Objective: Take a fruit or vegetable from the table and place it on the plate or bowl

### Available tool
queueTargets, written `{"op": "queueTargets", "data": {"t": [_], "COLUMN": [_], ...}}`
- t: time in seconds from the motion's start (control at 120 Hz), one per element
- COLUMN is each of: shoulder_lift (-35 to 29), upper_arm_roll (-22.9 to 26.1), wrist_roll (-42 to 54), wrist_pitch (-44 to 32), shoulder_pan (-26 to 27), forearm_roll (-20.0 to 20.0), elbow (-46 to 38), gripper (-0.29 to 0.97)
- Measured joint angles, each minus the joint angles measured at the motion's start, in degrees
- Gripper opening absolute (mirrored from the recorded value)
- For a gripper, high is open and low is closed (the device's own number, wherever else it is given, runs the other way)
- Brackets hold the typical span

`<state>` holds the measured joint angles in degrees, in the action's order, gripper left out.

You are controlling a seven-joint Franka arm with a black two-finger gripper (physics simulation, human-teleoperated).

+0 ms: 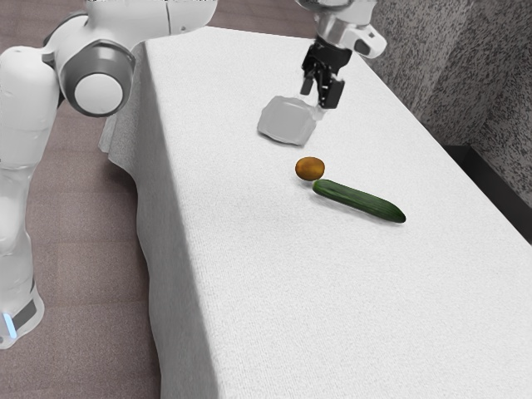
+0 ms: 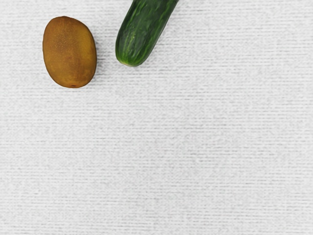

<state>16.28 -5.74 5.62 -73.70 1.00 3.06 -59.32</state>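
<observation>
Our hand (image 1: 320,98) hangs over the far part of the table (image 1: 249,274). Its two black fingers are apart, with nothing between them. Just below the hand sits a pale grey dish (image 1: 285,121) (plate or bowl, we cannot tell). The brown kiwi (image 1: 310,169) lies on the white cloth, near the dish but apart from it. The long green cucumber (image 1: 359,201) lies just beside the kiwi (image 2: 69,52), and one round end of the cucumber (image 2: 143,29) points toward it without touching.

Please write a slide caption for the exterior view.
Black two-finger pincer hangs open near a pale grey dish; a brown oval kiwi and a long green cucumber lie on the white-clothed table.
</observation>
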Motion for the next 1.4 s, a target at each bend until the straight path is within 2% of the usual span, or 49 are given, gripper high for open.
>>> {"op": "queueTargets", "data": {"t": [0.217,0.333,0.442,0.642,0.908,1.067,1.225,1.4], "shoulder_lift": [3.38,3.0,-0.5,-1.76,-1.56,-2.09,4.34,12.09], "upper_arm_roll": [0.18,0.01,-0.13,-0.15,-1.86,-4.75,-10.62,-13.46], "wrist_roll": [0.81,5.24,9.55,14.92,11.32,8.48,6.8,6.14], "wrist_pitch": [-2.78,-5.17,-6.72,-9.29,-10.42,-12.84,-15.01,-14.88], "shoulder_pan": [-0.25,-1.79,-3.89,-4.19,-4.11,-4.08,-3.04,-3.0], "forearm_roll": [-0.38,-2.49,-5.31,-6.96,-8.24,-9.03,-10.37,-13.21], "elbow": [-0.06,-3.83,-11.58,-17.66,-18.12,-23.17,-14.5,-5.79], "gripper": [0.68,0.68,0.68,0.68,0.68,0.68,0.68,0.68]}}
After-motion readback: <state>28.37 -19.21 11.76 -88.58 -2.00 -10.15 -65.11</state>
